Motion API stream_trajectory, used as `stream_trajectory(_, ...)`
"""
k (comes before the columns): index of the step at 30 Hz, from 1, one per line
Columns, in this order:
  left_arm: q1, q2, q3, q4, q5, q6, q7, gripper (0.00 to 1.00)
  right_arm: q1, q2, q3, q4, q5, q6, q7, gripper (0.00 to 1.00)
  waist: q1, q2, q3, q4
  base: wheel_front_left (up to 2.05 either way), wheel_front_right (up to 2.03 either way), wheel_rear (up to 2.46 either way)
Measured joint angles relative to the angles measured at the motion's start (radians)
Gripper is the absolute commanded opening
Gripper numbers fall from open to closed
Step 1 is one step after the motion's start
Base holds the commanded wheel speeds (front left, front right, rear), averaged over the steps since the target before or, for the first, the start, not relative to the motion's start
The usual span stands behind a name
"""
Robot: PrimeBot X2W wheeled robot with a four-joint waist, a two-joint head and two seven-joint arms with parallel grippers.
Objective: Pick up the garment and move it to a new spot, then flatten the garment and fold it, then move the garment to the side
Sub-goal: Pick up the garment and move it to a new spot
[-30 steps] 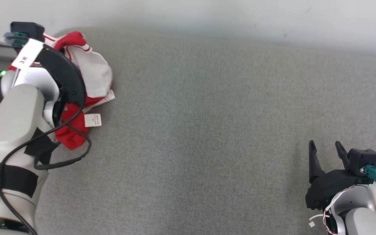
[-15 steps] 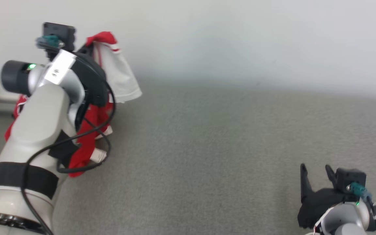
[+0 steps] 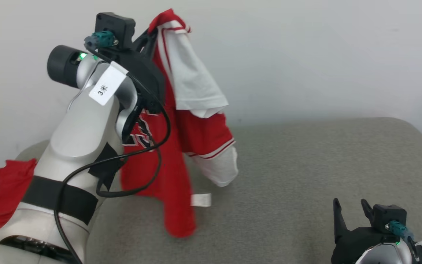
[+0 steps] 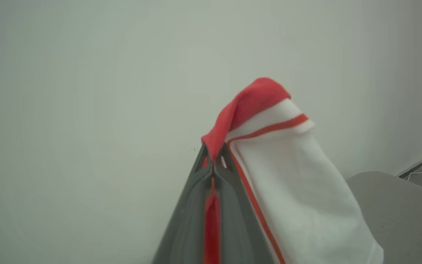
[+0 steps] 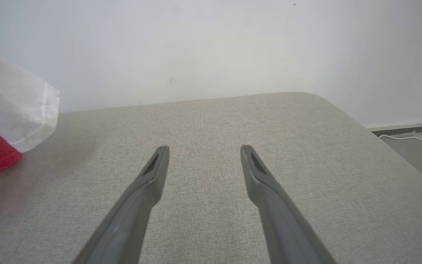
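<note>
The garment [image 3: 181, 146] is a red shirt with white sleeves and red trim. It hangs from my raised left gripper [image 3: 151, 32], which is shut on a red fold near its top. In the left wrist view the fingertips pinch that red fold of the garment [image 4: 247, 106], with a white sleeve draped to the right. The garment's lower end [image 3: 180, 223] reaches down to the grey padded table [image 3: 306, 165]. My right gripper [image 3: 350, 211] rests low at the right, open and empty, its fingers [image 5: 156, 165] apart over the table. A sleeve of the garment [image 5: 17, 110] shows at that view's left.
The grey table has a rounded far right corner [image 5: 317, 99], with a pale wall [image 3: 306, 55] right behind it. A white cable [image 5: 412, 139] lies on the floor beyond the right edge. A red cloth part [image 3: 2, 194] lies at the left beside my arm.
My left arm has lifted the garment off the table and carried it up and to the right; it now hangs. The head camera has tilted up. My right gripper stayed open.
</note>
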Motion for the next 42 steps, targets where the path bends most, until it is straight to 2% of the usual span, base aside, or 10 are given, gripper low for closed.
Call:
stream_trajectory(10,0.003,-0.016,-0.024,-0.095,-0.043,-0.007,-0.013,0.00,0.018,0.000,0.046,-0.020,-0.001,0.000,0.016,1.00,0.0001,0.0000,-0.030,-0.138,0.00,0.00,0.00)
stream_trajectory(15,0.006,-0.017,-0.074,-0.127,-0.041,-0.006,-0.007,0.00,0.017,0.000,0.064,-0.036,-0.002,0.000,0.027,1.00,0.0001,0.0001,-0.033,-0.210,0.00,0.00,0.00)
stream_trajectory(19,0.007,-0.017,-0.152,-0.204,-0.075,0.012,0.000,0.00,0.014,0.000,0.071,-0.052,-0.002,0.001,0.031,1.00,0.0001,0.0000,-0.026,-0.266,0.00,0.00,0.00)
stream_trajectory(23,0.016,-0.025,-0.194,-0.189,-0.088,0.029,0.010,0.00,0.008,-0.001,0.071,-0.052,-0.001,0.001,0.035,1.00,0.0001,0.0001,-0.010,-0.312,0.00,0.00,0.00)
stream_trajectory(29,0.097,-0.015,-0.220,-0.069,-0.106,0.037,0.030,0.00,0.011,0.000,0.053,-0.053,0.006,0.001,0.035,1.00,0.0004,0.0003,0.029,-0.338,0.00,0.00,0.00)
stream_trajectory(35,0.130,-0.015,-0.247,-0.002,-0.114,0.035,0.056,0.00,0.023,0.000,0.029,-0.069,0.016,0.000,0.035,1.00,0.0003,0.0002,0.053,-0.309,0.00,0.00,0.00)
stream_trajectory(36,0.136,-0.015,-0.250,0.010,-0.114,0.026,0.056,0.43,0.022,0.000,0.029,-0.070,0.016,0.000,0.035,1.00,0.0003,0.0002,0.057,-0.301,0.00,0.00,0.00)
stream_trajectory(37,0.146,-0.014,-0.255,0.019,-0.114,0.022,0.057,0.91,0.022,0.000,0.027,-0.070,0.016,0.000,0.035,1.00,0.0003,0.0002,0.060,-0.293,0.00,0.00,0.00)
stream_trajectory(38,0.166,-0.015,-0.261,0.041,-0.114,0.019,0.063,1.00,0.022,0.000,0.025,-0.070,0.016,0.000,0.035,1.00,0.0003,0.0002,0.066,-0.277,0.00,0.00,0.00)
stream_trajectory(42,0.183,-0.012,-0.271,0.074,-0.117,0.011,0.074,1.00,0.020,0.001,0.026,-0.070,0.016,0.000,0.034,1.00,0.0003,0.0003,0.077,-0.245,0.00,0.00,0.00)
